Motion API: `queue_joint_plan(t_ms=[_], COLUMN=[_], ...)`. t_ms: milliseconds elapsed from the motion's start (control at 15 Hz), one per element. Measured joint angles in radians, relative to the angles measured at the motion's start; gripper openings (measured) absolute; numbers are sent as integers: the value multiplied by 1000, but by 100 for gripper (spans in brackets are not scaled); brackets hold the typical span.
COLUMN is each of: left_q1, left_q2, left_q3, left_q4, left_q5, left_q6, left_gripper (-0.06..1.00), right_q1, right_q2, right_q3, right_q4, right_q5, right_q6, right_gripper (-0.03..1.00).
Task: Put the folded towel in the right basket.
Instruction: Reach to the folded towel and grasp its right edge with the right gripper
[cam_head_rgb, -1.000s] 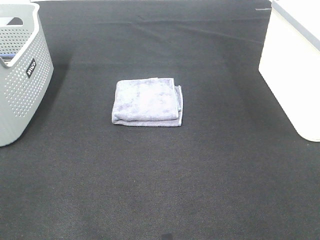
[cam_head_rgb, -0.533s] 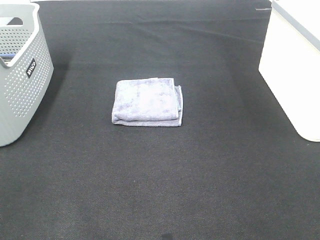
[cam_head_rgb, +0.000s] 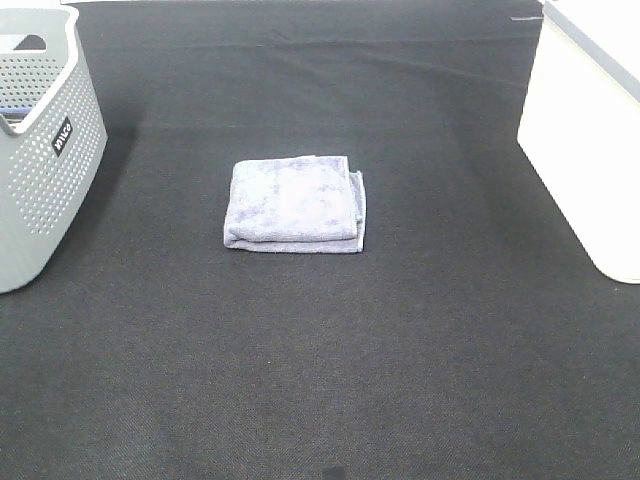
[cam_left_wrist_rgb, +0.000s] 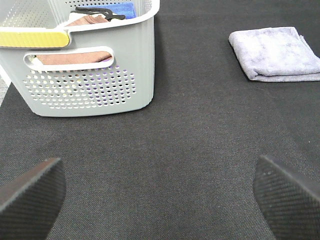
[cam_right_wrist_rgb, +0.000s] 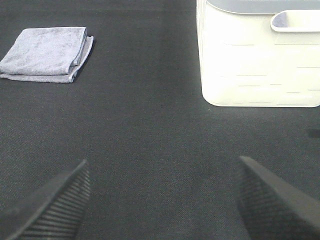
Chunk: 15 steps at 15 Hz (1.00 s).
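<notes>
Nothing is shifting since earlier: the folded towel (cam_head_rgb: 295, 203) is lying untouched at the middle of the desk (cam_head_rgb: 400, 350). The left claw (cam_left_wrist_rgb: 160, 194) and right claw (cam_right_wrist_rgb: 160, 200) are hanging spread and empty, so reaching for the towel is coming first.

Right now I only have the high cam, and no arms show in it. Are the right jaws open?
Observer: Yes, the right jaws stand wide apart, nothing between them.
Operator: Left side?
Observer: Same for the left jaws: open, holding nothing.
Operator: Anything in the left basket?
Observer: Yes, the left basket holds a brown cloth and a blue item.
</notes>
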<state>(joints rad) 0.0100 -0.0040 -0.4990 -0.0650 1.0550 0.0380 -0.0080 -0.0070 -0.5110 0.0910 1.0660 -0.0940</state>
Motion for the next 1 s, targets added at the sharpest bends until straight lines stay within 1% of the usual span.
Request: queue_joint_plan(t_ms=[733, 867, 1000], left_q1=[0, 0, 0], left_q2=[0, 0, 0], left_q3=[0, 0, 0], left_q4=[0, 0, 0], left_q5=[0, 0, 0], left_q6=[0, 0, 0], left_gripper=[97, 97, 97], right_q1=[0, 0, 0], right_q2=[0, 0, 25], right_q3=[0, 0, -8], right_q4=[0, 28, 40], right_q5=[0, 0, -33], right_q6=[0, 0, 0], right_gripper=[75, 75, 75])
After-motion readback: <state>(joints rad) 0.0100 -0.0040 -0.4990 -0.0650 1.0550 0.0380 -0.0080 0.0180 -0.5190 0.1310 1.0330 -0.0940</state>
